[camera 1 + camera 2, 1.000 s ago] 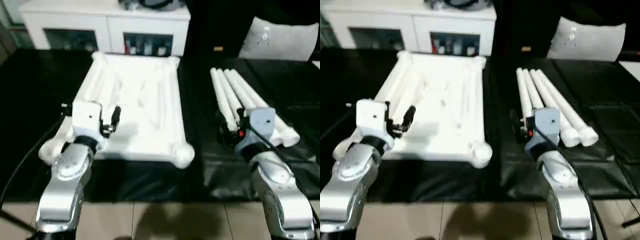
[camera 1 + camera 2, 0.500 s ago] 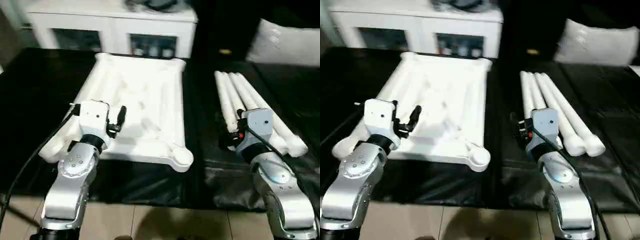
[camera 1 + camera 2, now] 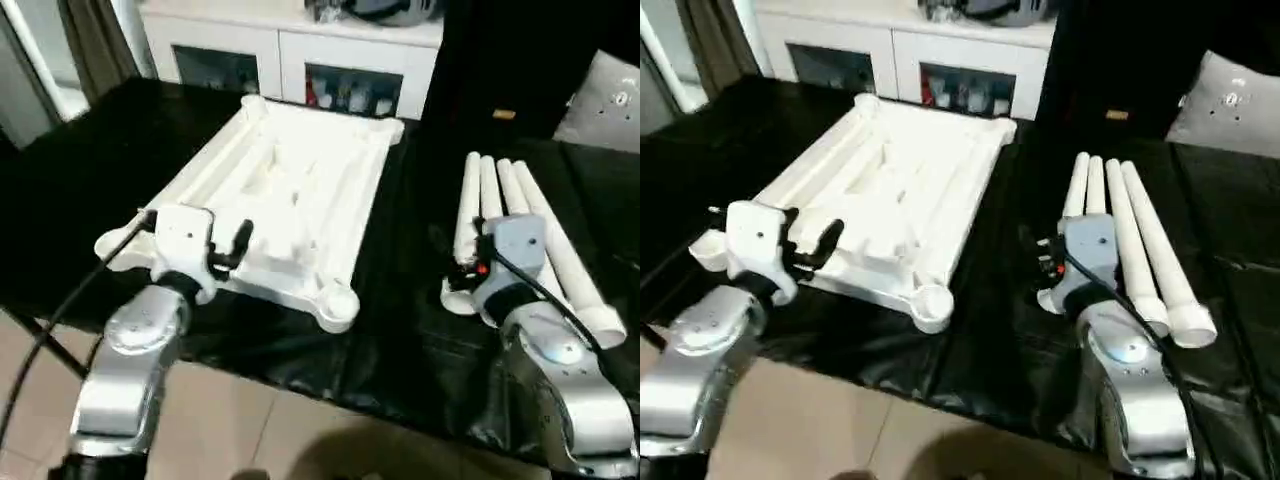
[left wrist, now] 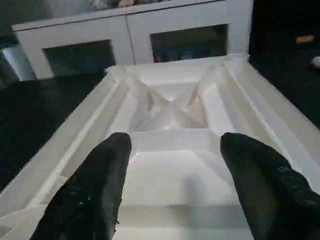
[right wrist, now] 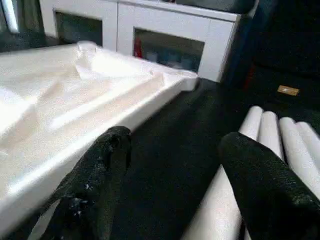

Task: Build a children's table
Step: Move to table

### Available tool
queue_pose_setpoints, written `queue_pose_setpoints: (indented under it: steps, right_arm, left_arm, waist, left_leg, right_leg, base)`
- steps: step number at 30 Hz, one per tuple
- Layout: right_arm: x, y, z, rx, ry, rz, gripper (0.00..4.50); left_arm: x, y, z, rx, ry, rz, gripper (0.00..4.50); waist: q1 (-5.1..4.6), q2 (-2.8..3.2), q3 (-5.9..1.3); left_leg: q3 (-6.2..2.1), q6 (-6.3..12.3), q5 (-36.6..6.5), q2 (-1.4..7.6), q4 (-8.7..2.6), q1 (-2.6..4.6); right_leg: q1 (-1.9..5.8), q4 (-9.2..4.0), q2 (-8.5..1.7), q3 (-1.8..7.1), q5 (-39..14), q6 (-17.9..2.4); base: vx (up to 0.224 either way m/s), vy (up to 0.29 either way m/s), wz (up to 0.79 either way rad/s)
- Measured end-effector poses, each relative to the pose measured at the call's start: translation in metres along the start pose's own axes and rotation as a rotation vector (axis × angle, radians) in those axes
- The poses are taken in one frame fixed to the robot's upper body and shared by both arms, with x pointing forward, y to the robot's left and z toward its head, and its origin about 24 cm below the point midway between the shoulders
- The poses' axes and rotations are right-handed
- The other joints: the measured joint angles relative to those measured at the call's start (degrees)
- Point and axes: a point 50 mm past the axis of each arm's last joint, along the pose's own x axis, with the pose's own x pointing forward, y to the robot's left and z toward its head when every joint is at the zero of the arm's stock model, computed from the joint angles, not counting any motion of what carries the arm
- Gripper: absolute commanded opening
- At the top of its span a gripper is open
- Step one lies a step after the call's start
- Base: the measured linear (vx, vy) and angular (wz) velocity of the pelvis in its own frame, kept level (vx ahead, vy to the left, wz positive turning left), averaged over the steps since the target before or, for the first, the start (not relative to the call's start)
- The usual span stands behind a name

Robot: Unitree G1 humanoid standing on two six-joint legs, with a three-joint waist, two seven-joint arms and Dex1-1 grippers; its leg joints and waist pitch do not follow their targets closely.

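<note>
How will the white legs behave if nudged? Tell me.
The four white tubular legs are round and lie loose side by side on the black cloth, so they would probably roll. They look rigid, hollow plastic, likely light.

- A bare strip of black mat (image 3: 410, 240) runs mid-frame between the upturned table top (image 3: 290, 190) and the legs (image 3: 520, 220).
- White cabinet (image 3: 300, 60) blocks the upper edge.

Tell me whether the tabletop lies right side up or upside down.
Upside down: the tabletop shows its ribbed underside and round corner sockets facing up.
</note>
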Motion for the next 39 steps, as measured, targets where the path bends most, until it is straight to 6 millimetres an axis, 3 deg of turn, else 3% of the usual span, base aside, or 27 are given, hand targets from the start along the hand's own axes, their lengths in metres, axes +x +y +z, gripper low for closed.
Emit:
queue_pose_setpoints:
  steps: [2, 3, 4, 5, 6, 7, 8, 9, 10, 12, 14, 15, 17, 18, 19, 21, 25, 27, 28, 29, 30, 31, 32, 33, 34, 36, 39]
  right_arm:
    - [0.0, -0.001, 0.0, 0.0, 0.002, -0.001, 3.2]
    - [0.0, 0.0, 0.0, 0.003, 0.0, 0.002, 3.2]
    - [0.0, 0.001, 0.001, 0.015, -0.007, 0.001, 3.2]
    - [0.001, 0.003, 0.001, 0.024, -0.013, 0.002, 3.2]
    - [0.001, 0.005, 0.001, 0.035, -0.016, 0.006, 3.2]
    - [0.001, 0.004, 0.001, 0.039, -0.014, 0.003, 3.2]
    - [0.0, 0.002, 0.0, 0.042, -0.008, -0.009, 3.2]
    - [0.001, 0.002, -0.001, 0.044, -0.004, -0.016, 3.2]
    - [0.001, 0.003, -0.002, 0.051, 0.003, -0.018, 3.2]
    - [0.001, 0.002, -0.002, 0.051, 0.003, -0.025, 3.2]
    - [0.001, 0.001, -0.001, 0.051, 0.001, -0.028, 3.2]
    - [0.001, 0.001, -0.001, 0.053, 0.001, -0.031, 3.2]
    - [0.0, 0.005, -0.005, 0.065, 0.013, -0.021, 3.2]
    - [0.001, 0.006, -0.004, 0.068, 0.008, -0.019, 3.2]
    - [0.001, 0.006, -0.004, 0.071, 0.007, -0.019, 3.2]
    - [0.001, 0.006, -0.004, 0.071, 0.008, -0.025, 3.2]
    - [0.001, 0.002, -0.004, 0.067, 0.012, -0.059, 3.2]
    - [0.0, 0.0, -0.005, 0.069, 0.021, -0.069, 3.2]
    - [0.0, -0.001, -0.005, 0.068, 0.022, -0.069, 3.2]
    - [0.001, 0.001, -0.005, 0.068, 0.024, -0.063, 3.2]
    - [0.003, 0.007, -0.005, 0.079, 0.021, -0.04, 3.2]
    - [0.003, 0.009, -0.005, 0.087, 0.022, -0.038, 3.2]
    - [0.002, 0.008, -0.006, 0.086, 0.026, -0.039, 3.2]
    - [0.002, 0.008, -0.006, 0.08, 0.027, -0.042, 3.2]
    - [0.002, 0.007, -0.006, 0.076, 0.024, -0.042, 3.2]
    - [0.002, 0.004, -0.005, 0.062, 0.024, -0.054, 3.2]
    - [0.001, 0.002, -0.008, 0.057, 0.035, -0.071, 3.2]
  left_arm:
    - [0.001, -0.001, 0.001, -0.007, -0.005, -0.015, 3.35]
    - [0.001, -0.001, 0.001, -0.007, -0.007, -0.016, 3.35]
    - [0.002, 0.0, 0.003, -0.001, -0.018, -0.013, 3.35]
    - [0.002, 0.001, 0.006, 0.003, -0.034, -0.008, 3.35]
    - [0.002, 0.001, 0.008, 0.002, -0.045, -0.003, 3.35]
    - [0.003, 0.0, 0.005, -0.005, -0.037, 0.002, 3.35]
    - [0.004, -0.003, 0.002, -0.014, -0.025, -0.004, 3.35]
    - [0.005, -0.004, 0.0, -0.013, -0.017, 0.0, 3.35]
    - [0.006, -0.005, -0.002, -0.006, -0.013, 0.012, 3.35]
    - [0.008, -0.004, 0.002, 0.013, -0.029, 0.026, 3.35]
    - [0.01, -0.004, 0.004, 0.025, -0.033, 0.043, 3.35]
    - [0.012, -0.005, 0.006, 0.012, -0.041, 0.049, 3.35]
    - [0.012, -0.004, 0.002, -0.007, -0.021, 0.058, 3.35]
    - [0.012, -0.003, 0.0, -0.014, -0.012, 0.062, 3.35]
    - [0.011, -0.001, -0.001, -0.015, -0.012, 0.069, 3.35]
    - [0.011, 0.002, 0.0, -0.019, -0.015, 0.081, 3.35]
    - [0.012, -0.001, 0.0, -0.031, -0.023, 0.082, 3.35]
    - [0.012, -0.002, 0.001, -0.035, -0.024, 0.08, 3.35]
    - [0.011, -0.001, 0.0, -0.031, -0.021, 0.084, 3.35]
    - [0.009, 0.001, -0.003, -0.024, -0.009, 0.094, 3.35]
    - [0.005, 0.004, -0.009, -0.03, 0.015, 0.113, 3.35]
    - [0.004, 0.007, -0.011, -0.035, 0.026, 0.126, 3.35]
    - [0.004, 0.007, -0.011, -0.032, 0.029, 0.128, 3.35]
    - [0.004, 0.007, -0.011, -0.025, 0.036, 0.129, 3.35]
    - [0.004, 0.007, -0.011, -0.017, 0.034, 0.131, 3.35]
    - [0.005, 0.006, -0.01, -0.017, 0.03, 0.132, 3.35]
    - [0.006, 0.0, -0.01, -0.019, 0.029, 0.113, 3.35]
  waist:
    - [0.03, 0.98, -0.07]
    - [-0.3, 2.19, -0.17]
    - [-0.18, 2.59, -0.15]
    - [-0.12, 1.46, -0.13]
    - [0.59, -1.05, -0.13]
    - [1.18, -1.13, 0.0]
    - [2.38, -1.17, 0.06]
    - [3.01, -1.26, 0.17]
    - [3.47, -1.6, 0.34]
    - [3.13, -1.67, 0.31]
    - [2.18, -0.63, 0.03]
    - [0.74, 0.85, -0.13]
    - [-2.31, 0.77, 0.19]
    - [-3.95, 0.99, 0.16]
    - [-4.56, 1.04, 0.16]
    - [-5.88, 0.79, 0.09]
    - [-5.49, 0.16, -0.05]
    - [-4.54, 0.63, -0.19]
    - [-4.15, 0.87, -0.23]
    - [-3.9, 0.71, -0.11]
    - [-3.96, 0.72, -0.07]
    - [-4.54, 0.94, -0.09]
    - [-4.89, 0.74, -0.17]
    - [-5.35, 0.91, -0.15]
    - [-5.66, 0.36, -0.47]
    - [-5.48, -0.33, -0.94]
    - [-4.95, 0.22, -0.86]
  left_leg:
    - [-0.02, 1.12, 0.91, 0.97, -1.68, 0.21]
    - [-0.62, 0.54, 1.92, 3.27, -2.54, 0.48]
    - [-0.09, -1.38, 2.52, 4.79, -2.84, 0.62]
    - [2.02, -2.59, 2.7, 5.08, -2.64, 0.92]
    - [5.34, -3.58, 2.32, 4.96, -2.23, 1.64]
    - [5.31, -3.43, 1.73, 4.36, -0.83, 1.53]
    - [4.95, -1.83, 0.74, 4.21, 1.3, 1.22]
    - [3.48, -1.32, 0.44, 3.12, 3.16, 0.89]
    - [1.63, -1.33, 0.44, 0.65, 4.77, 0.43]
    - [-0.08, -1.33, 0.45, -1.05, 3.68, 0.56]
    - [-1.26, -1.38, 0.48, -0.78, 0.55, 0.98]
    - [-2.79, -3.36, 1.76, -0.18, -1.85, 1.12]
    - [-2.65, -2.72, 1.53, 0.2, -1.4, 0.46]
    - [-2.62, -2.08, 1.74, 0.38, -1.47, -0.17]
    - [-2.61, -1.73, 1.81, 0.36, -1.44, -0.53]
    - [-2.16, -1.17, 1.79, 0.19, -1.39, -0.45]
    - [-0.62, -0.68, 1.65, -0.15, -1.22, -0.4]
    - [-0.56, 0.1, 1.44, -0.03, 0.43, -1.19]
    - [-0.29, 0.53, 0.91, 0.02, 1.06, -0.97]
    - [0.86, 1.03, 0.61, 0.06, 0.95, -0.48]
    - [2.43, 1.75, 0.31, 0.14, 0.35, 0.06]
    - [2.58, 2.36, 0.59, -0.39, -0.23, 0.05]
    - [2.79, 2.95, 0.97, -0.73, -0.77, 0.02]
    - [2.89, 3.42, 1.3, -0.97, -1.37, 0.03]
    - [3.04, 3.53, 1.54, -1.56, -1.87, -0.08]
    - [3.44, 3.58, 1.79, -2.33, -2.11, -0.78]
    - [3.33, 3.3, 1.94, -2.2, -1.97, -1.25]
  right_leg:
    - [0.88, -2.52, 1.01, -0.33, 1.43, 2.36]
    - [2.15, -5.63, 1.65, -2.16, 2.3, 4.8]
    - [1.98, -3.64, 1.46, -2.24, 1.31, 6.83]
    - [1.3, 0.43, -0.96, 0.01, 0.69, 5.98]
    - [0.13, 3.23, -3.47, 1.32, -1.94, 3.65]
    - [-0.03, 3.9, -3.26, 2.24, -2.22, 0.31]
    - [-0.24, 4.04, -2.15, 4.4, -2.12, 0.57]
    - [-0.36, 3.92, -1.83, 5.76, -1.9, 0.94]
    - [-0.34, 3.27, -1.56, 8.58, -1.3, 1.95]
    - [-0.07, 2.08, 0.48, 13.29, 0.05, 3.0]
    - [0.01, 0.92, 2.67, 15.45, 1.71, 3.47]
    - [-0.08, 0.47, 2.65, 13.99, 2.67, 3.31]
    - [-0.41, -1.17, 0.92, 11.47, 2.56, 3.32]
    - [-0.05, -1.69, -1.0, 8.52, 1.81, 2.93]
    - [0.1, -2.28, -2.74, 6.15, 1.92, 2.8]
    - [0.76, -3.52, -5.23, 3.14, 2.76, 2.42]
    - [0.72, -3.99, -7.32, 2.7, 3.49, 4.13]
    - [0.78, -4.04, -7.46, 2.82, 4.04, 4.93]
    - [0.65, -4.09, -7.25, 3.28, 4.06, 4.96]
    - [0.33, -4.23, -6.82, 4.57, 4.04, 4.99]
    - [0.23, -3.73, -6.42, 4.9, 3.07, 4.18]
    - [0.24, -2.33, -7.39, 4.1, 1.44, 3.01]
    - [-0.46, 0.1, -8.17, 2.3, 0.45, 2.02]
    - [-0.25, 1.25, -8.12, 0.52, 0.48, 1.95]
    - [0.59, 0.56, -8.29, -0.11, 0.51, 1.95]
    - [1.57, -1.43, -8.63, 0.71, 1.71, 4.7]
    - [1.68, -2.03, -8.32, 0.78, 1.97, 4.5]
  base:
    - [-0.063, -0.064, 0.02]
    - [-0.063, -0.043, 0.01]
    - [0.0, 0.0, 0.0]
    - [0.0, 0.0, 0.0]
    - [0.0, 0.0, 0.0]
    - [-0.037, -0.084, -0.17]
    - [-0.038, -0.045, -0.58]
    - [-0.038, -0.045, -0.58]
    - [-0.041, 0.043, -0.68]
    - [-0.068, 0.057, -0.51]
    - [-0.071, 0.131, -0.5]
    - [-0.076, 0.169, -0.48]
    - [-0.106, 0.232, -0.07]
    - [-0.105, 0.237, 0.04]
    - [-0.091, 0.211, -0.02]
    - [-0.089, 0.157, -0.05]
    - [-0.013, 0.064, 0.02]
    - [-0.018, 0.091, 0.04]
    - [-0.023, 0.124, 0.0]
    - [-0.054, 0.142, -0.26]
    - [-0.054, 0.142, -0.26]
    - [-0.064, 0.164, -0.27]
    - [-0.025, 0.153, -0.01]
    - [-0.025, 0.153, -0.01]
    - [0.014, 0.104, 0.02]
    - [0.014, 0.063, -0.02]
    - [0.0, 0.0, 0.0]
